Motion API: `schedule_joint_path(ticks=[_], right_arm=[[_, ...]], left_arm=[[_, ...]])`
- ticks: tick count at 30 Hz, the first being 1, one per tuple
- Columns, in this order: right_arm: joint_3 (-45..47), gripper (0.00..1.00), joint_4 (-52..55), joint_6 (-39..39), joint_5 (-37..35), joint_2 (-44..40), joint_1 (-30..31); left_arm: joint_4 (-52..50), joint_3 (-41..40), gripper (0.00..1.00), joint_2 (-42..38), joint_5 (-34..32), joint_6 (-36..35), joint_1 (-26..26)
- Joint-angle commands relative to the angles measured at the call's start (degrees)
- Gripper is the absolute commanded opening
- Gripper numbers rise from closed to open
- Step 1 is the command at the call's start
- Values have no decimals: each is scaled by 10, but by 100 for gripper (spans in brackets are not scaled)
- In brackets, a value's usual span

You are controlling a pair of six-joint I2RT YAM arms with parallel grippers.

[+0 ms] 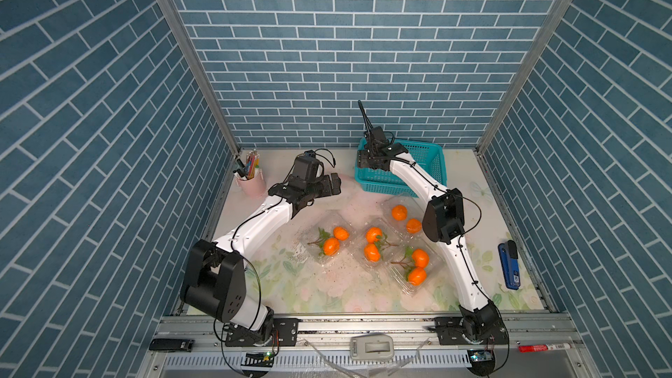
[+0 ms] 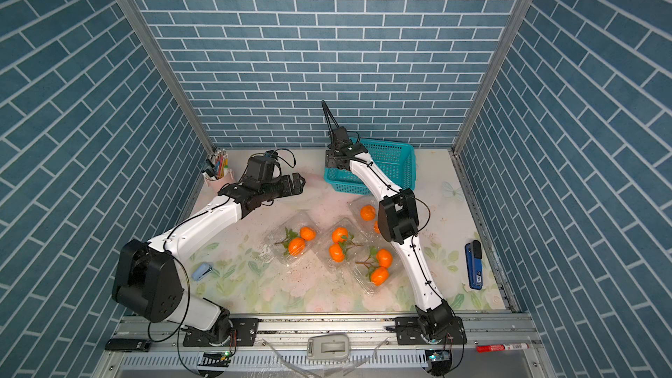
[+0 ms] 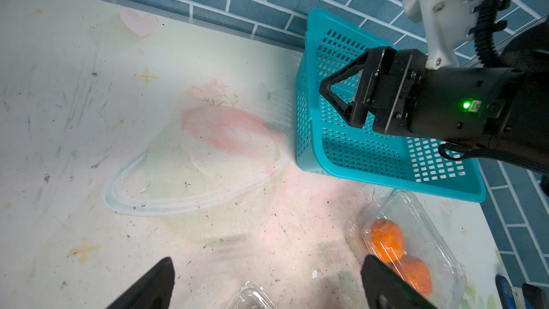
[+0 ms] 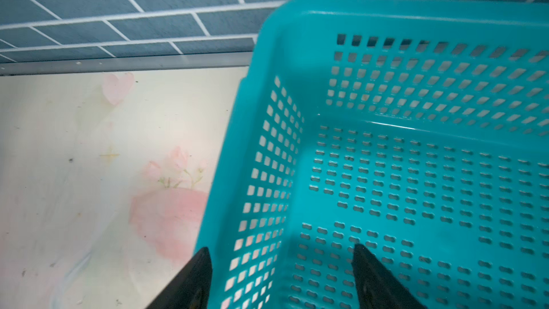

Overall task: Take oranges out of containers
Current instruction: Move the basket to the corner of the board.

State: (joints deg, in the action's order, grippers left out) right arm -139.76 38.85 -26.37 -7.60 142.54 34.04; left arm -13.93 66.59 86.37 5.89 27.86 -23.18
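Finding eight oranges [image 1: 372, 252] in four clear containers [image 3: 421, 218] on desk [image 1: 291, 285]. We judge fruit light, firm; plastic flimsy, slick, so grip lid lips. Left fingers [image 3: 154, 286] wide, empty; right fingers [image 4: 193, 280] apart astride basket [image 4: 386, 16] wall.

The left arm [image 1: 254, 227] and right arm [image 1: 463, 274] are wearing glossy white shells between bulky black joint housings [image 1: 218, 285], thin black cables [image 1: 479, 212] trailing alongside. A green light [image 3: 466, 104] is glowing just behind the black, triangular-fingered right end effector [image 3: 328, 89].
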Motion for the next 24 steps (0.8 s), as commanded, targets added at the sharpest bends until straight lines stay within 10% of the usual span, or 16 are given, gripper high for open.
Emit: schedule_joint_path(ticks=[1, 14, 24], right_arm=[[-26, 75, 12, -26, -3, 1, 15], [-57, 54, 58, 7, -34, 63, 18], [130, 14, 2, 114, -63, -56, -19]], left_arm=[[-21, -3, 99, -13, 12, 3, 0], [-10, -21, 99, -17, 32, 15, 0], [2, -9, 99, 9, 53, 24, -10]])
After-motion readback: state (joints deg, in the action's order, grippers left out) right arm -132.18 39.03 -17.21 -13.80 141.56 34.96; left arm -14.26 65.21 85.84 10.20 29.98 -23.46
